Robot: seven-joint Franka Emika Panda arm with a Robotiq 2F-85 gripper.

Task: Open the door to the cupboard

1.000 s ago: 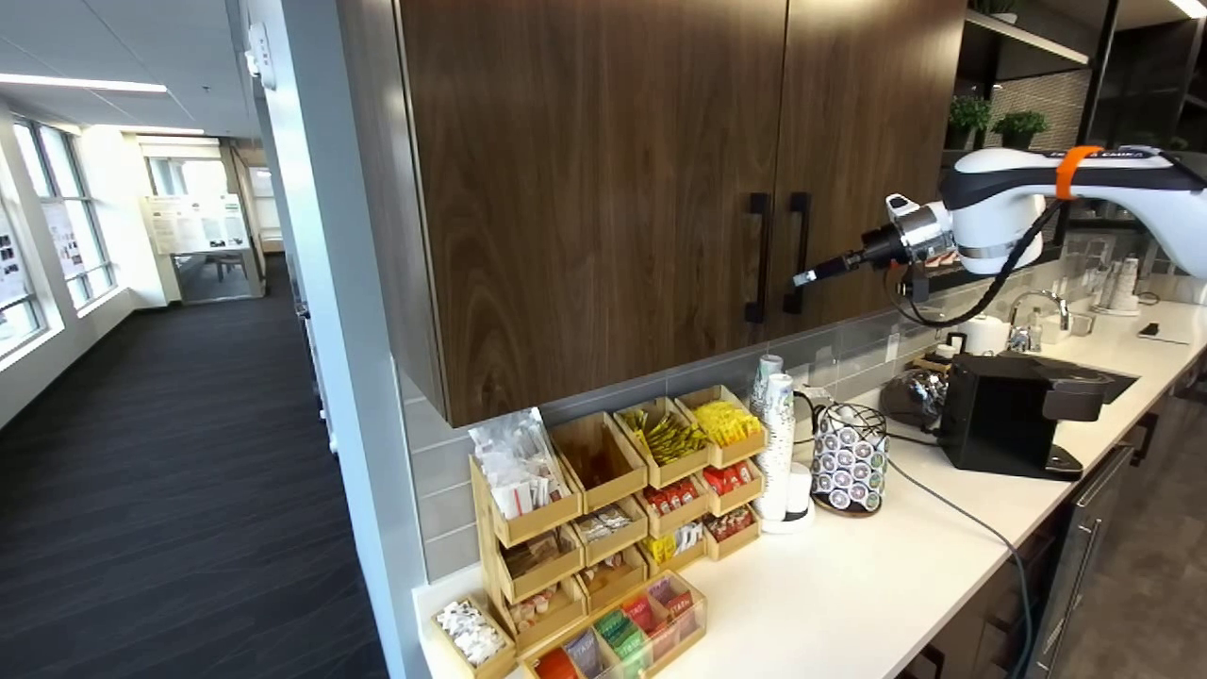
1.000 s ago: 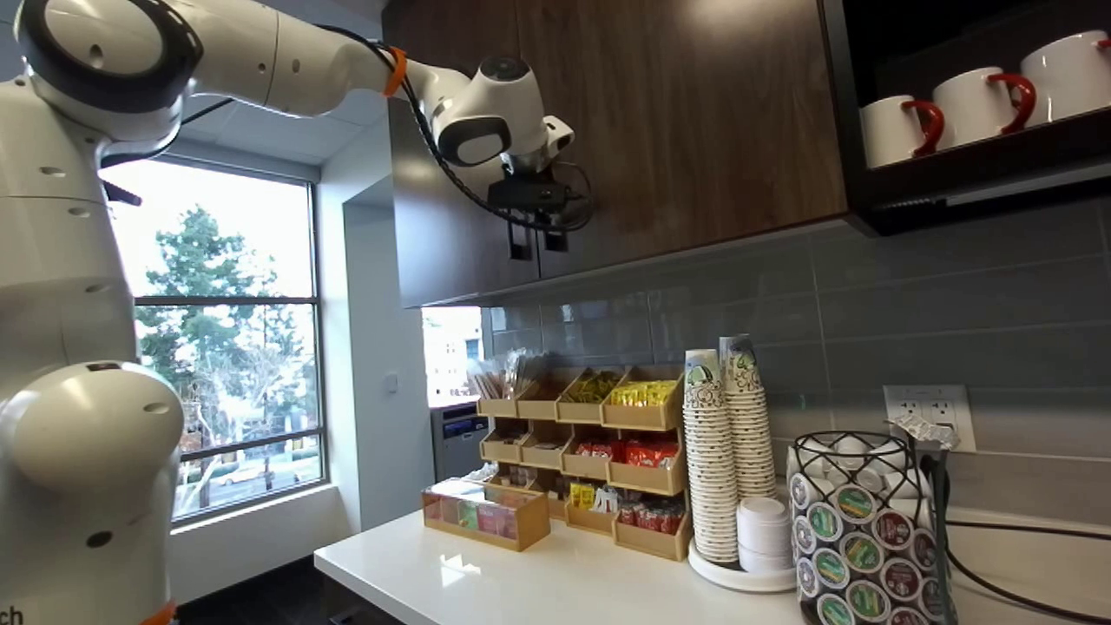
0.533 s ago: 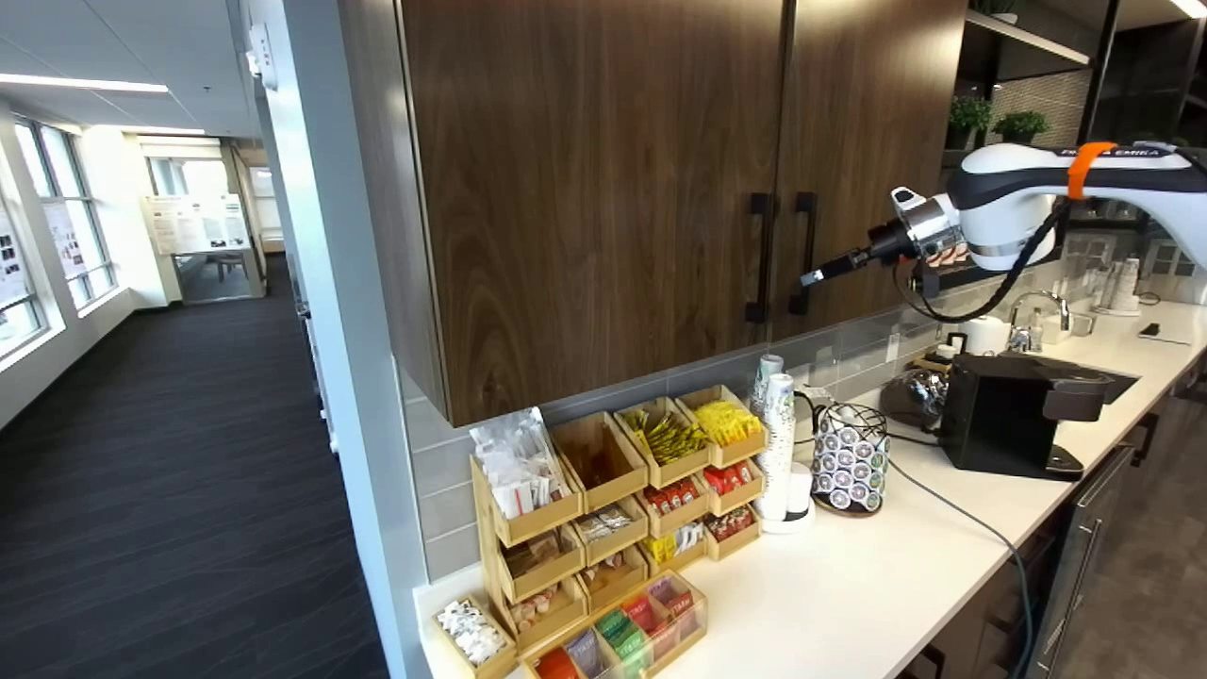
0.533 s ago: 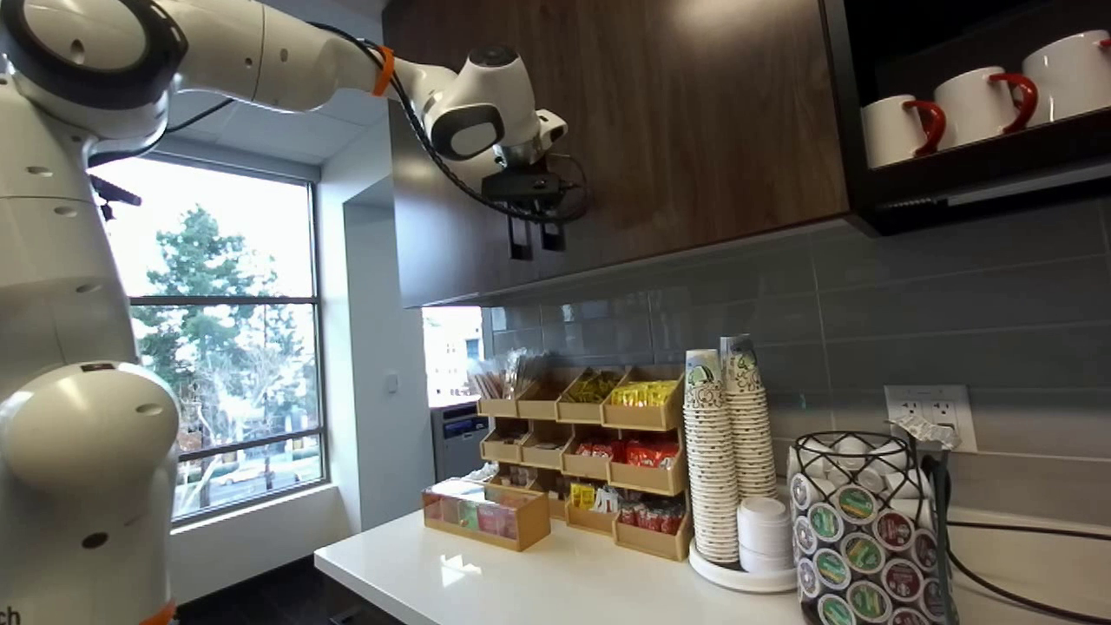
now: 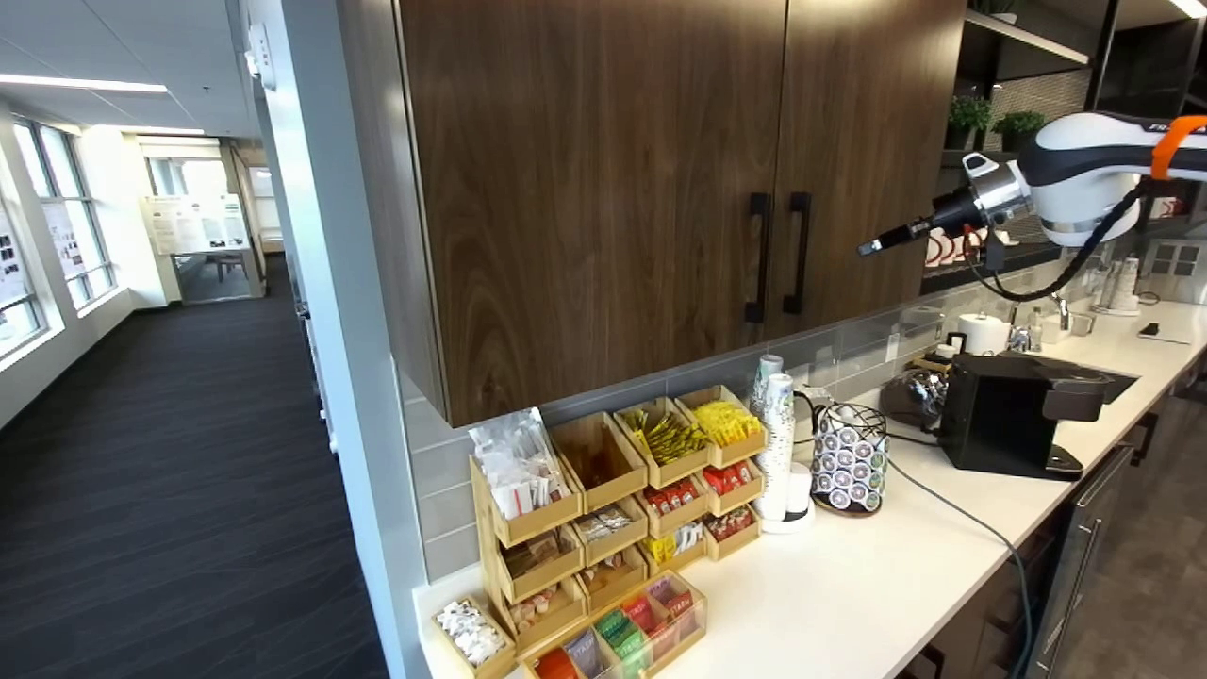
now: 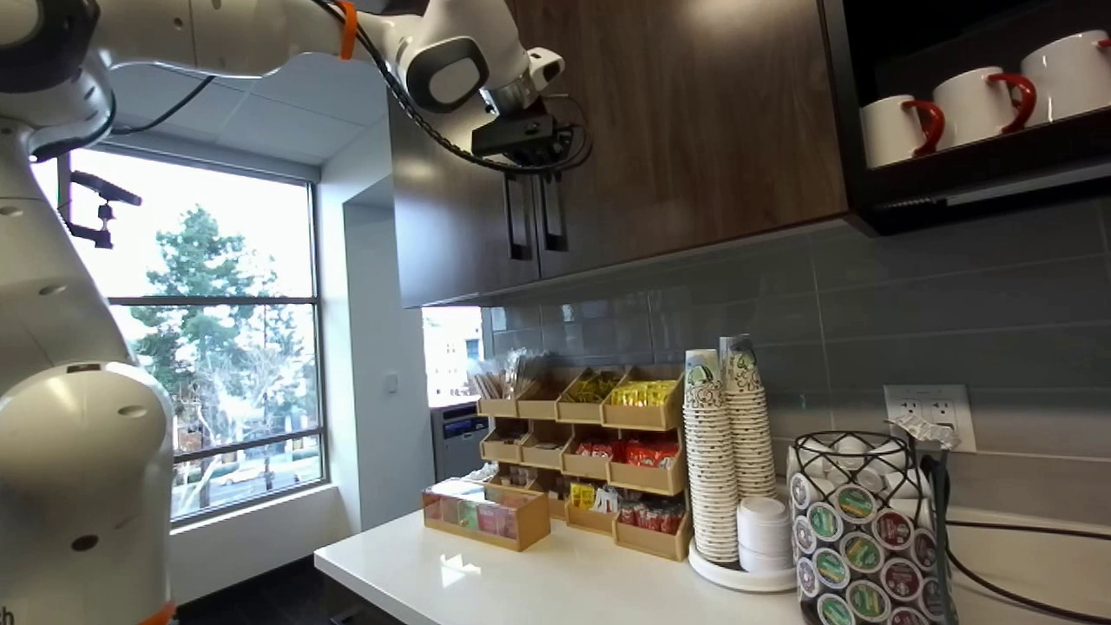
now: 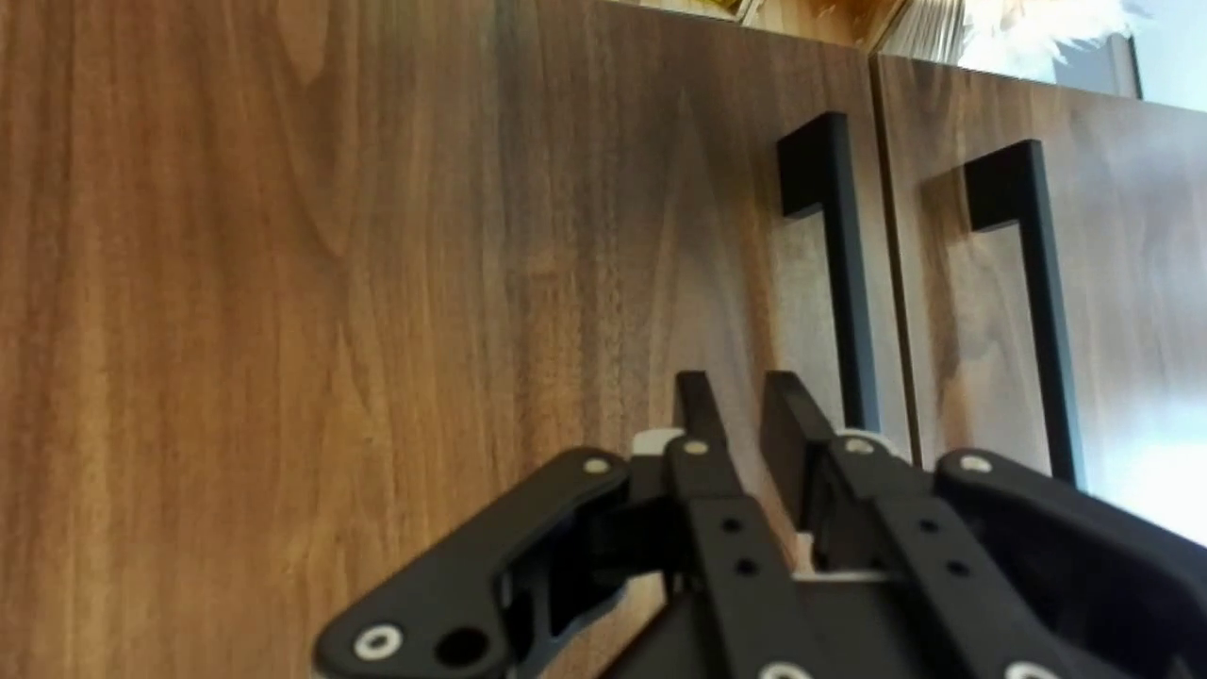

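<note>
1. In an exterior view, the swing could give trouble: I suppose the tall, flat, dark brown wood-grain door [image 5: 868, 141] has its hinges away from its slim black vertical bar handle [image 5: 802, 250], so it could open against the white robot arm [image 5: 1084, 189]. The door is closed on the large dark brown wood-grain cupboard [image 5: 603, 189]. The black two-fingered pincer [image 5: 868, 248] is in front of the door; the handle lies to its left, apart.

2. In an exterior view, the pincer's working end is hidden, therefore the depth is easy to misjudge and a too deep approach could knock the door. The door stretches behind the pincer and to its right; the lower part of the handle shows below it.

3. In the wrist view, the pincer is spread only a little, with nothing between its fingers [image 7: 700, 410]. Going straight forward, it would probably meet the flat wood, because the gap is beside the handle, not around it. Going too far sideways, it may catch the matching black bar [image 7: 1047, 321] of the twin dark brown panel [image 7: 1141, 245], since the two bars are neighbours. The handle is just to the right of the fingers there.
</note>
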